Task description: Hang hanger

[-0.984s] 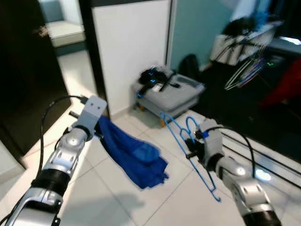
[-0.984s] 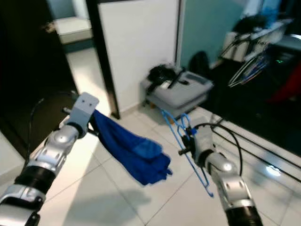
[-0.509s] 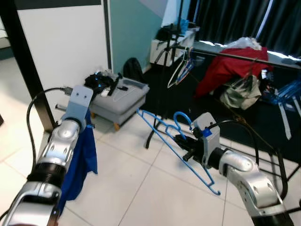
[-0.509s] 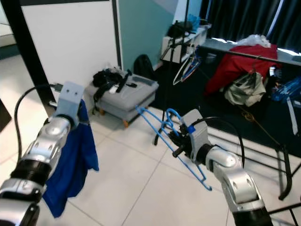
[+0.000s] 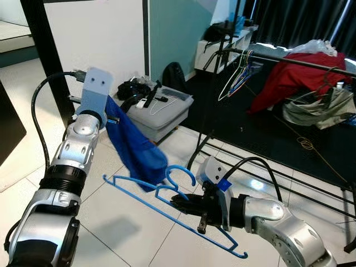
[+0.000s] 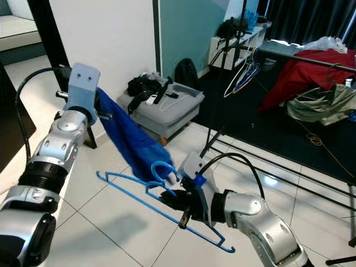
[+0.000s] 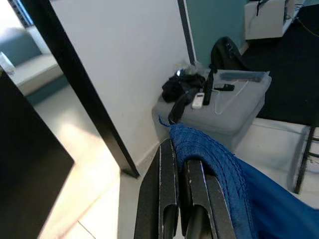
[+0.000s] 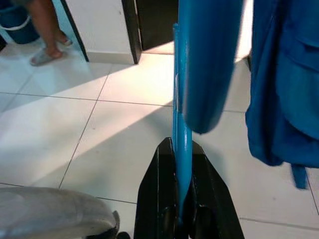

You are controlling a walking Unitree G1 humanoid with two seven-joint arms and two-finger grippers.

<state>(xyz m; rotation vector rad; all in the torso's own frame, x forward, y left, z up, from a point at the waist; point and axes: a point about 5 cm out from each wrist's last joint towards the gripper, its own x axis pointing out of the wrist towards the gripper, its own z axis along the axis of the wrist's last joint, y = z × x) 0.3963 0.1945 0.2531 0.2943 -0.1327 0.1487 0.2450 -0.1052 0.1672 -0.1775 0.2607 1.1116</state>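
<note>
My right gripper [image 5: 188, 203] is shut on a blue plastic hanger [image 5: 139, 183], low in front of me, with the hook [image 5: 181, 170] upward. In the right wrist view the hanger's bar [image 8: 182, 99] runs between the black fingers [image 8: 158, 189]. My left gripper [image 7: 179, 149] is raised on the left and shut on a blue cloth [image 5: 133, 147], which hangs down to just behind the hanger's hook. The cloth [image 7: 219, 164] drapes over one finger. A black clothes rail [image 5: 289, 60] stands at the back right.
Red clothing [image 5: 283, 83] lies heaped behind the rail and several hangers [image 5: 239, 80] hang on it; its base bars [image 5: 267, 172] cross the floor. A grey box [image 5: 161, 111] with black items sits by the white wall. A black post [image 5: 47, 55] stands left. A person's legs [image 8: 47, 35] show beside a blue bucket [image 8: 17, 22].
The head view has swung towards the rack. My right gripper has brought the hanger to the left, under the cloth. The cloth now swings out towards the hanger.
</note>
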